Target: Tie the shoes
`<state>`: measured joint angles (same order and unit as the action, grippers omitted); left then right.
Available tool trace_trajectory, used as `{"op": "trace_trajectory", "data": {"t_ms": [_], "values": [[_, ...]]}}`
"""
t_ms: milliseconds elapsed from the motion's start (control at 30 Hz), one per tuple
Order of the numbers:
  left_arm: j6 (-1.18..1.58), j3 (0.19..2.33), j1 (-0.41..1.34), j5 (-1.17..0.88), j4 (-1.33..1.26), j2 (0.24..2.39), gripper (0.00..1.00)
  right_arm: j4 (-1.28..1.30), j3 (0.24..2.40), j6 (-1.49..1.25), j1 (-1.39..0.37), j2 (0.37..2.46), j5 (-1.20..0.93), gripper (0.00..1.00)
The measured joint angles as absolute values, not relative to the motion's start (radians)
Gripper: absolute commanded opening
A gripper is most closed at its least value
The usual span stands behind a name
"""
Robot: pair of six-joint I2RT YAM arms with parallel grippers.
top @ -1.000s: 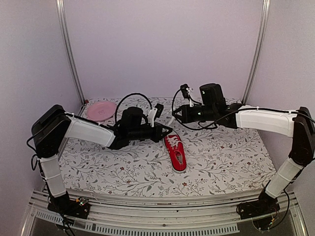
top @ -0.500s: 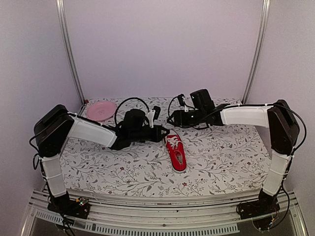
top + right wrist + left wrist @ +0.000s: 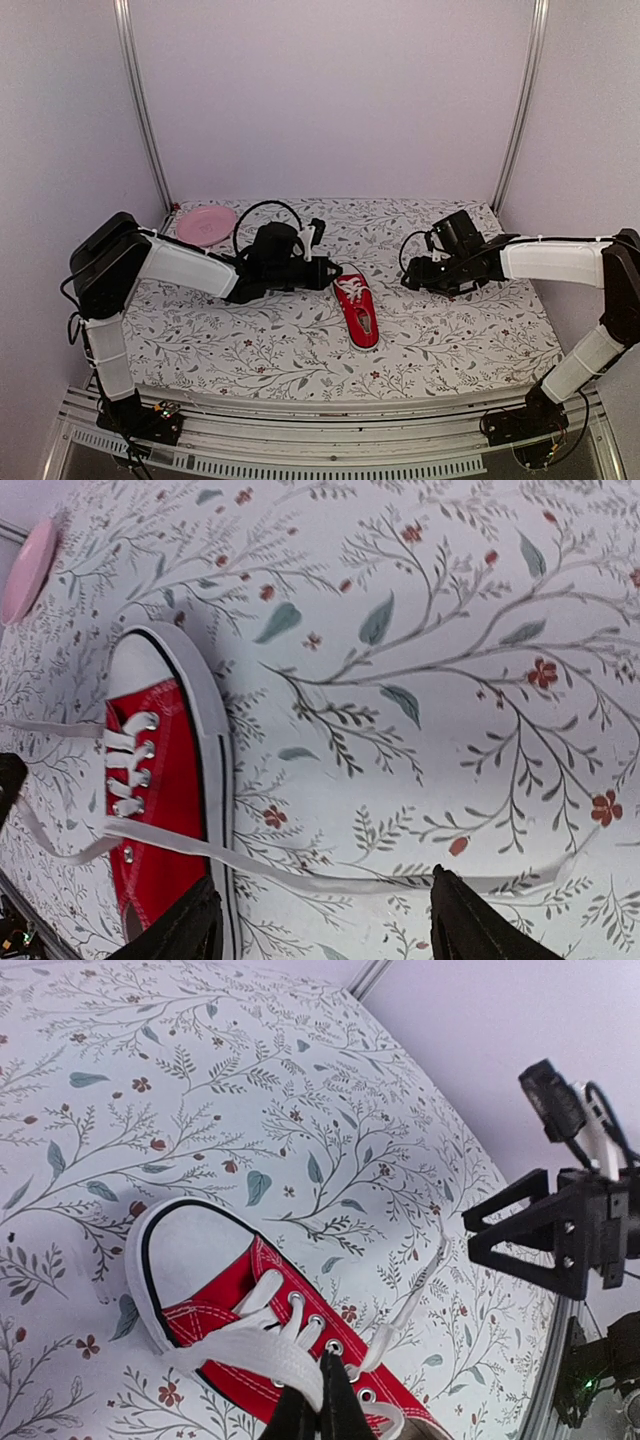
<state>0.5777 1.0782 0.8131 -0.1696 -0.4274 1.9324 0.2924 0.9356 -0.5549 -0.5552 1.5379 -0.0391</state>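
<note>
The red sneaker [image 3: 357, 312] lies near the centre of the floral tablecloth [image 3: 250, 330], toe cap toward the far side and heel toward the near edge. The left gripper [image 3: 318, 1388] sits at the left of the shoe's toe, jaws closed and pinching the held lace [image 3: 262, 1353] above the eyelets. The right gripper [image 3: 411, 279] is right of the shoe and apart from it, jaws spread wide and gripping nothing. The loose lace [image 3: 340, 883] runs rightward across the cloth, passing beyond its fingertips. A pink plate [image 3: 205, 224] rests at the far left corner.
</note>
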Motion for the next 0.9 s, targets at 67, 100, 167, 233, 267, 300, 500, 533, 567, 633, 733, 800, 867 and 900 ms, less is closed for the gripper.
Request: {"op": "trace_trajectory", "data": {"t_ms": [67, 100, 167, 233, 267, 300, 500, 533, 567, 633, 733, 800, 867, 900], "values": [[0.575, 1.082, 0.813, -0.171, -0.423, 1.933, 0.0, 0.319, 0.892, -0.595, -0.555, 1.538, -0.028, 0.72], [0.573, 1.084, 0.813, -0.171, -0.422, 1.933, 0.0, 0.334, 0.875, -0.614, -0.555, 1.538, -0.02, 0.72], [0.569, 1.086, 0.811, -0.171, -0.419, 1.933, 0.0, 0.357, 0.853, -0.65, -0.555, 1.539, -0.006, 0.73], [0.567, 1.088, 0.81, -0.171, -0.416, 1.933, 0.0, 0.369, 0.847, -0.681, -0.555, 1.539, 0.013, 0.73], [0.565, 1.089, 0.81, -0.171, -0.413, 1.933, 0.0, 0.373, 0.847, -0.693, -0.554, 1.54, 0.025, 0.73], [0.563, 1.089, 0.81, -0.171, -0.41, 1.933, 0.0, 0.376, 0.847, -0.706, -0.552, 1.542, 0.038, 0.73], [0.546, 1.089, 0.81, -0.171, -0.392, 1.933, 0.0, 0.389, 0.841, -0.752, -0.519, 1.583, 0.099, 0.73], [0.545, 1.089, 0.81, -0.171, -0.389, 1.933, 0.0, 0.391, 0.841, -0.757, -0.514, 1.592, 0.106, 0.74], [0.543, 1.089, 0.809, -0.171, -0.387, 1.933, 0.0, 0.392, 0.841, -0.761, -0.51, 1.598, 0.111, 0.74], [0.542, 1.089, 0.809, -0.171, -0.383, 1.933, 0.0, 0.395, 0.841, -0.769, -0.506, 1.613, 0.124, 0.74], [0.542, 1.089, 0.809, -0.171, -0.381, 1.933, 0.0, 0.397, 0.841, -0.773, -0.503, 1.631, 0.141, 0.73], [0.542, 1.089, 0.809, -0.171, -0.381, 1.933, 0.0, 0.393, 0.845, -0.774, -0.504, 1.638, 0.152, 0.73], [0.542, 1.089, 0.809, -0.171, -0.381, 1.933, 0.0, 0.392, 0.857, -0.773, -0.503, 1.652, 0.167, 0.72], [0.542, 1.089, 0.809, -0.171, -0.38, 1.933, 0.0, 0.389, 0.864, -0.772, -0.503, 1.661, 0.173, 0.71]]}}
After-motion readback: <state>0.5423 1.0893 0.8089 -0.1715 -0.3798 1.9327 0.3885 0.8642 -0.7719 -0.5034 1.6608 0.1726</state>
